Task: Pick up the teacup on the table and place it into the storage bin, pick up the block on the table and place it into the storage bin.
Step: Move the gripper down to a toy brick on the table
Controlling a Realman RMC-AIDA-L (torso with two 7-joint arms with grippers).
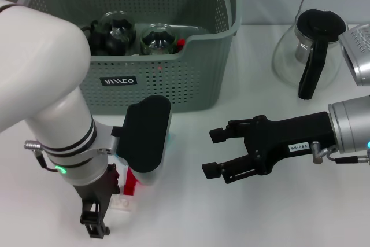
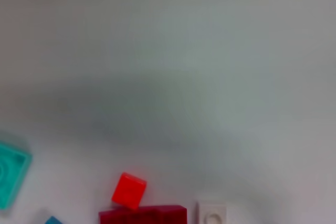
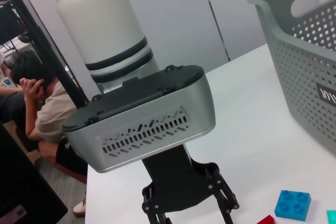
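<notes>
The grey-green storage bin point(image 1: 167, 79) stands at the back, and its wall also shows in the right wrist view point(image 3: 304, 61). Two glass teacups point(image 1: 115, 27) point(image 1: 157, 37) lie inside it. No teacup shows on the table. Loose blocks lie at the front left: a red block point(image 1: 130, 182) and a white block point(image 1: 122, 203). The left wrist view shows a small red block point(image 2: 128, 191), a dark red block point(image 2: 143, 216), a white block point(image 2: 212, 213) and a teal block point(image 2: 10, 174). My left gripper point(image 1: 95, 227) points down beside the blocks, open and empty, and it also shows in the right wrist view point(image 3: 186, 205). My right gripper point(image 1: 215, 153) hovers open and empty in the middle of the table.
A glass coffee pot point(image 1: 312, 50) with a black handle stands at the back right. A blue block point(image 3: 292, 204) lies near the other blocks. My left arm's white body point(image 1: 40, 85) hides the table's left side and part of the bin.
</notes>
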